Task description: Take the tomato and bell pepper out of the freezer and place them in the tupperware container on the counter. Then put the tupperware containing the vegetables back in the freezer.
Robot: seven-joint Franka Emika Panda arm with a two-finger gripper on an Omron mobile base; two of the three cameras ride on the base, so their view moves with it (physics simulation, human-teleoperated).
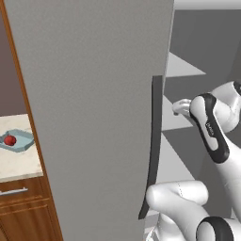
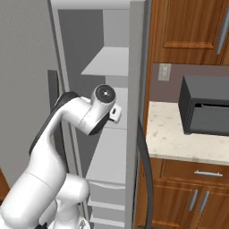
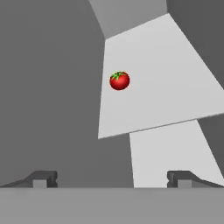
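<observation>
Tool (image 3: 112,178) reaches into the freezer (image 1: 94,117) with jaws spread wide and empty, aimed at the tomato (image 3: 119,81) on a pale shelf (image 3: 166,78). On the bench (image 1: 16,162), the bell pepper lies in the tupperware container (image 1: 23,143).

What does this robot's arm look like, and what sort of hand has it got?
The arm is made of smooth, rounded white segments with dark grey bands at the joints, and a round grey cap on one joint. No loose cables show. The hand ends in two small dark fingertips, blocky and squared.
</observation>
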